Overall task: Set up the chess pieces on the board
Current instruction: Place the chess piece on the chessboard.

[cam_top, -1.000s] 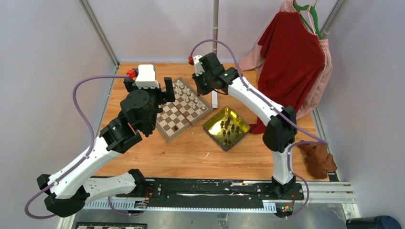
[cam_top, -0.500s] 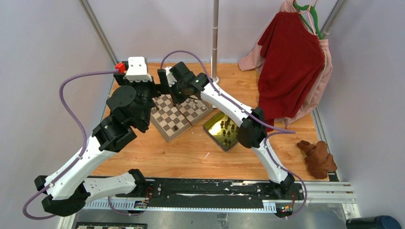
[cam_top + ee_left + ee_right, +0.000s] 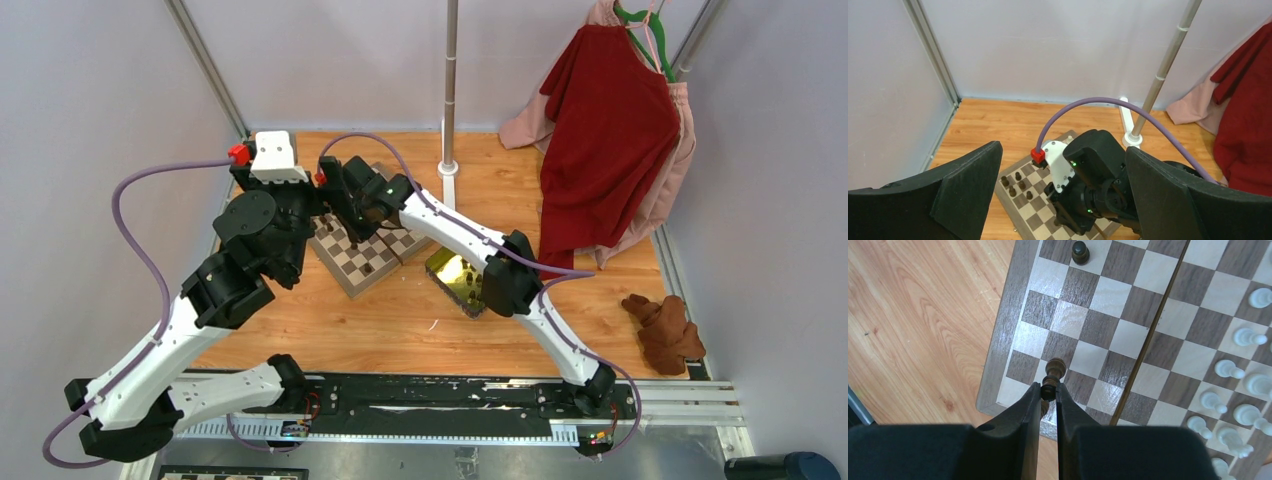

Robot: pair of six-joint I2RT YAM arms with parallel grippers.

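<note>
Over one edge of the board, close to a corner, the right gripper pinches a dark brown chess piece between its two fingers. I cannot tell if this piece touches the board. Another dark piece stands alone on a square by the same edge, farther along. Many white pieces stand in rows by the opposite edge.

The left gripper hangs above the board with its fingers spread wide, and nothing is between them. From its camera, a few small dark pieces show on squares near one corner of the board.

The board lies on the far left part of the wooden table. A shiny yellow tray sits just beside the board, toward the table's right edge, partly hidden by the right arm.
</note>
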